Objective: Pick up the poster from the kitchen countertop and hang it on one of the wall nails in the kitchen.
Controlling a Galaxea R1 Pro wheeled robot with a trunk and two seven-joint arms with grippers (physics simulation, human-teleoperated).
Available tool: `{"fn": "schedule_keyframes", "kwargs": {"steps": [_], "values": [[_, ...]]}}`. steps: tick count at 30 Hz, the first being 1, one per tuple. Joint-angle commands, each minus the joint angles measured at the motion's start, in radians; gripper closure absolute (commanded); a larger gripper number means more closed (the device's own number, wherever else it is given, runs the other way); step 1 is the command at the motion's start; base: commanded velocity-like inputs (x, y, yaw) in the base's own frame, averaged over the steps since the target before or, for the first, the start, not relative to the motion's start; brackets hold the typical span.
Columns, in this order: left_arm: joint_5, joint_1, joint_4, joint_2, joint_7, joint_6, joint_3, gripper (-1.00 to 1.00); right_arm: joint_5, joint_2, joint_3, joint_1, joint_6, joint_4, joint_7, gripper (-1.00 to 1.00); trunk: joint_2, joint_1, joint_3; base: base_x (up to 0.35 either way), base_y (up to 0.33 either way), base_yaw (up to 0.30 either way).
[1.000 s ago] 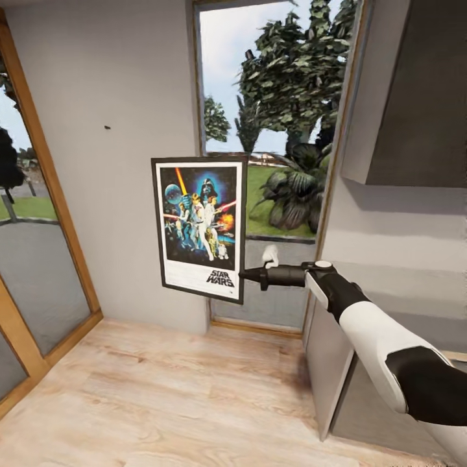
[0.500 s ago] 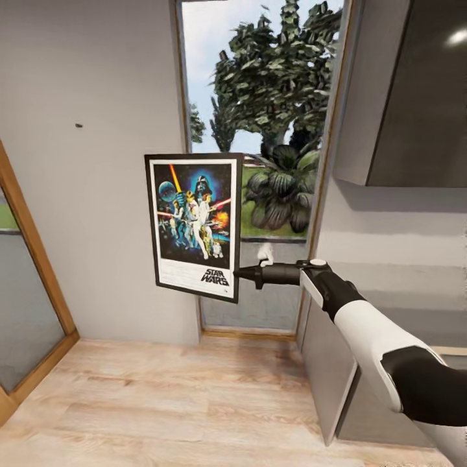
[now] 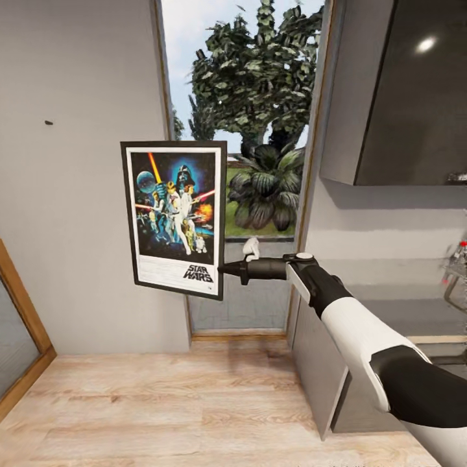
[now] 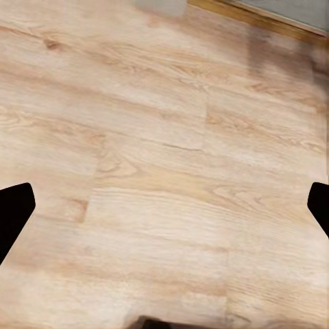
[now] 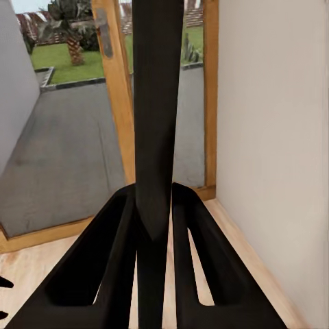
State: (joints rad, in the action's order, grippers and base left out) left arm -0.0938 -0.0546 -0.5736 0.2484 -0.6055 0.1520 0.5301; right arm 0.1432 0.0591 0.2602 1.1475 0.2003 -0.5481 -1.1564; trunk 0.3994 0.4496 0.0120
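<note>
Carrying is the step in hand: the right pincer [image 3: 224, 268] is holding the poster [image 3: 174, 219] out in the air at the end of an outstretched arm, with the pale grey wall [image 3: 78, 194] just behind it and the window [image 3: 253, 130] to its side. In the right wrist view the two fingers are pressing together on the poster's dark edge [image 5: 156, 123], which is running up between them, so the pincer is clamped on the frame at its lower corner nearest the arm. The left pincer [image 4: 164, 219] is hanging over the wooden floor [image 4: 164, 137] with its dark tips wide apart, gripping nothing. A wall nail [image 3: 48, 122] is showing as a tiny dark speck on the wall, higher than the poster's top edge and well apart from it on the robot's left. The next move, by my judgement, is calling for raising the poster and shifting it leftward until its top is meeting that speck, keeping the frame flat to the wall. The poster is standing upright, tilting only slightly, and is showing a black frame, white border, colourful figures on dark blue and the logo at its foot.
</note>
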Motion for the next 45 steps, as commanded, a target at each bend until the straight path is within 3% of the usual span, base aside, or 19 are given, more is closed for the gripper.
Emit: {"fn": "schedule_keyframes", "kwargs": {"steps": [1, 10, 25, 45], "values": [[-0.007, -0.001, 0.000, 0.000, -0.005, -0.002, 0.001, -1.00, 0.012, 0.002, 0.004, 0.001, 0.013, 0.001, -0.003, 1.00, 0.001, 0.000, 0.000, 0.002, 0.003, -0.071], [-0.007, -0.001, 0.000, 0.000, -0.005, -0.002, 0.001, -1.00, 0.010, 0.007, 0.006, 0.001, 0.010, 0.000, -0.004, 1.00, 0.001, 0.000, 0.000, 0.000, 0.000, 0.175], [-0.007, -0.001, 0.000, 0.000, -0.005, -0.002, 0.003, -1.00, 0.010, 0.007, 0.007, 0.000, 0.007, 0.000, -0.005, 1.00, 0.001, 0.000, 0.000, 0.000, 0.009, 0.017], [-0.007, -0.001, 0.000, 0.001, -0.005, -0.002, 0.004, -1.00, 0.010, 0.005, 0.005, 0.000, 0.009, 0.000, -0.004, 1.00, 0.001, 0.000, 0.000, 0.000, 0.273, 0.047]]}}
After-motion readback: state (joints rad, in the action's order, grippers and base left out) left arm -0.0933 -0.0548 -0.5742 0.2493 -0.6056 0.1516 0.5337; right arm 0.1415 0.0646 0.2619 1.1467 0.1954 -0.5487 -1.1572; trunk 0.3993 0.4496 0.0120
